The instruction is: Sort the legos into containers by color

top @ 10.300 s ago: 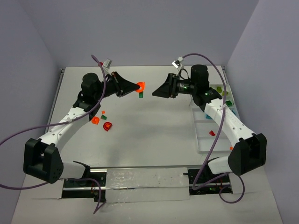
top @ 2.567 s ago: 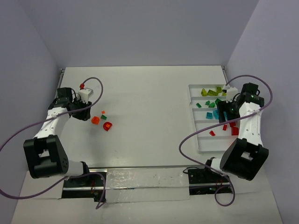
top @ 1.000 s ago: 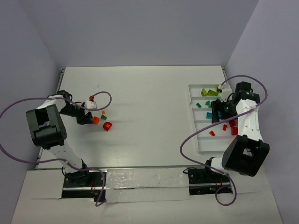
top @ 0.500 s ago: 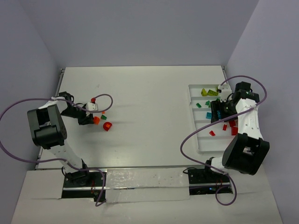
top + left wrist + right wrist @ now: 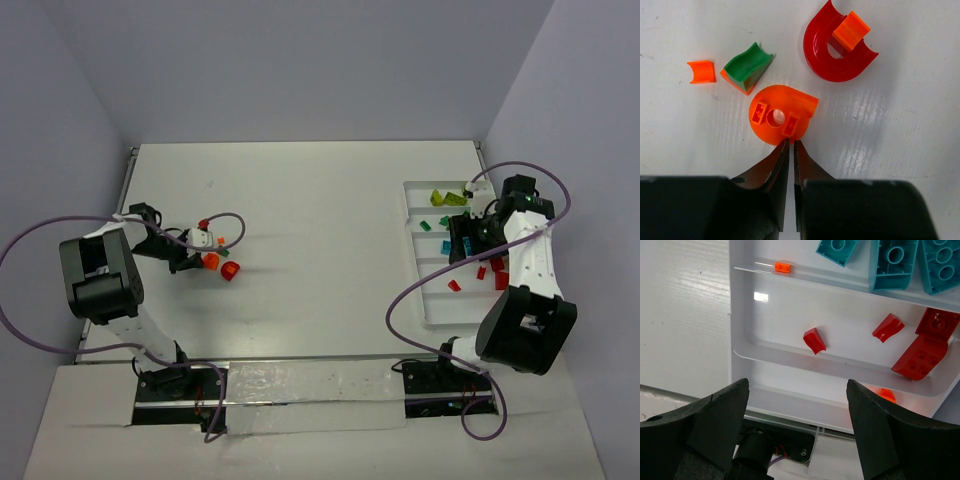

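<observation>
White, faintly streaked tabletop (image 5: pixel 890 150) lies under the left gripper (image 5: pixel 791 143), whose dark fingers are almost closed — only a slit remains. Their tips touch the near rim of a round, glossy orange lego (image 5: pixel 782 117); I cannot tell if it is pinched. Beyond it lies a red horseshoe-shaped lego (image 5: pixel 837 55). The right gripper (image 5: pixel 797 385) stands wide open over the smooth white plastic tray (image 5: pixel 740 315), with small red wedge legos (image 5: pixel 814 340) just ahead of its fingers.

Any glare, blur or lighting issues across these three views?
Right wrist: small white glare patch on the tray floor; its own fingers are dark with little detail. Left wrist: orange round lego sharp, faint sheen streaks on the table. Top: lighting even, bright reflection off the near-edge metal strip.
</observation>
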Controlling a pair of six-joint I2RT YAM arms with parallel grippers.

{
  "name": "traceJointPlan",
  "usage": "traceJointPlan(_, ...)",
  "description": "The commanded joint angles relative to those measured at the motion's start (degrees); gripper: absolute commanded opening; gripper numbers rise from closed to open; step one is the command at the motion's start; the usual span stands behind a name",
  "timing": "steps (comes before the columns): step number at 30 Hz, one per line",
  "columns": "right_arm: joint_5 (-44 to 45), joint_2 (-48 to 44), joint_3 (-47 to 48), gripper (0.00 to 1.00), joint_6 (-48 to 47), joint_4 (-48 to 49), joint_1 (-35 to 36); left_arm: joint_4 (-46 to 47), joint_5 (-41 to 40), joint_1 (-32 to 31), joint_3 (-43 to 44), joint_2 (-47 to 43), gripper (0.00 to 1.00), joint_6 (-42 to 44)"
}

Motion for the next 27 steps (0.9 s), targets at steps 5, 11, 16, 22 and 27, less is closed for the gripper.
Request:
traceJointPlan(5, -1.4, 0.2, 3.5, 0.86, 1.0, -1.0, 1.1, 3.3, 1.3, -0.5, -1.7, -4.6, 0.39, -0.1)
traceJointPlan(11, -1.3, 0.4, 3.5, 0.86, 1.0, -1.0, 1.4, 0.4, 3.6, -0.5, 1.2, -5.8, 0.73, -0.9)
traceJointPlan(16, -1.3, 0.6, 3.1, 0.86, 1.0, -0.9, 1.5, -3.8, 4.0, -1.0, 2.6, -5.1, 0.83, 4.3)
traceJointPlan(22, -1.3, 0.8, 2.5, 0.86, 1.2, -0.7, 1.5, -4.2, 3.5, -2.5, 3.2, -3.7, 0.84, 7.9)
traceJointPlan(27, -1.6, 1.4, 2.8, 0.86, 1.6, -0.8, 1.5, -5.7, 1.9, -4.7, 4.8, -1.7, 0.84, 9.1)
